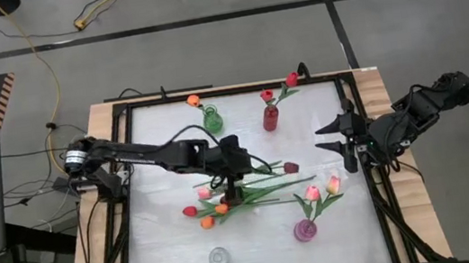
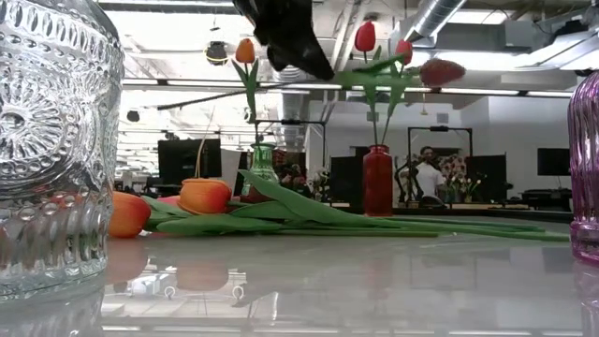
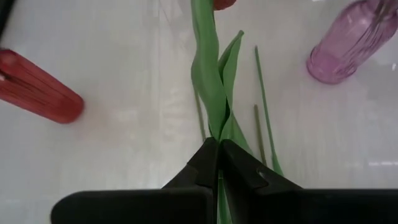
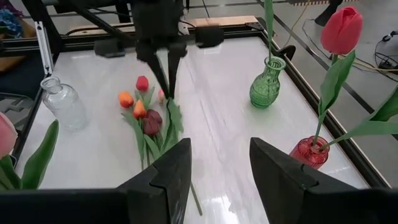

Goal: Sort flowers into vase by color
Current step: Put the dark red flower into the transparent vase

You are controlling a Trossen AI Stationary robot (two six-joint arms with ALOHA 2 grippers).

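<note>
My left gripper (image 1: 232,184) hangs over the middle of the table, above a pile of tulips (image 1: 213,209) with orange, red and pink heads that lie flat on the tabletop. It is shut on a dark red tulip (image 2: 440,72). My right gripper (image 1: 335,135) waits open near the table's right edge and touches nothing. A green vase (image 1: 212,118) holds an orange tulip, a red vase (image 1: 271,116) two red ones, and a purple vase (image 1: 305,228) pink ones. A clear vase (image 1: 219,258) stands near the near edge. My left gripper pinches the dark red tulip between its two fingers by the green leaves and stem (image 3: 217,127), some way down from the head. The fingers (image 4: 166,84) come from above, pointing down, across the stem. The tulip is lifted clear and lies about level, its head (image 1: 291,168) toward the table's right.
Long green stems (image 1: 273,185) stretch from the pile toward the table's right, below the held tulip. A dark frame (image 1: 130,163) runs around the white tabletop. There is free room between the pile and the far vases. A person (image 2: 429,176) shows far off in the room.
</note>
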